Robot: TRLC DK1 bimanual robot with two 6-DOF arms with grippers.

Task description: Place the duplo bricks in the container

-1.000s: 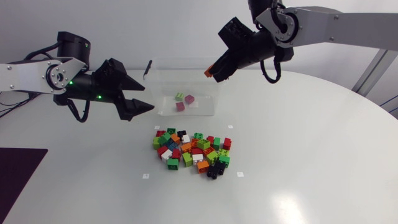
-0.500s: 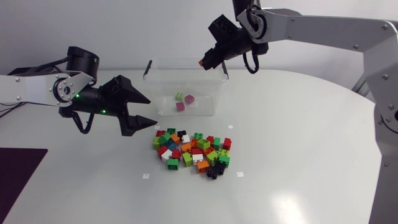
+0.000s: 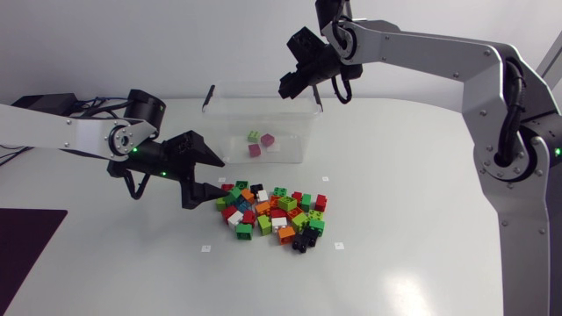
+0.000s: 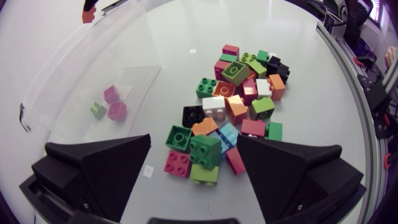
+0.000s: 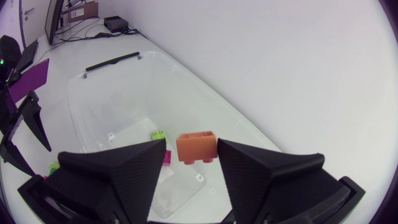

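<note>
A clear container stands at the back of the table with a green brick and two pink bricks on its floor. My right gripper hangs over its back rim. In the right wrist view this gripper is open, and an orange brick sits loose between its fingers, with a gap on one side. The pile of duplo bricks lies in front of the container. My left gripper is open at the pile's left edge, with the nearest bricks between its fingers.
A dark purple mat lies at the table's front left corner. Small white markers frame the pile. A black latch stands up on the container's left end. The table's curved edge runs down the right.
My right gripper moved left over the container's back rim and opened off the orange brick. My left gripper moved right and down to the edge of the pile, staying open.
</note>
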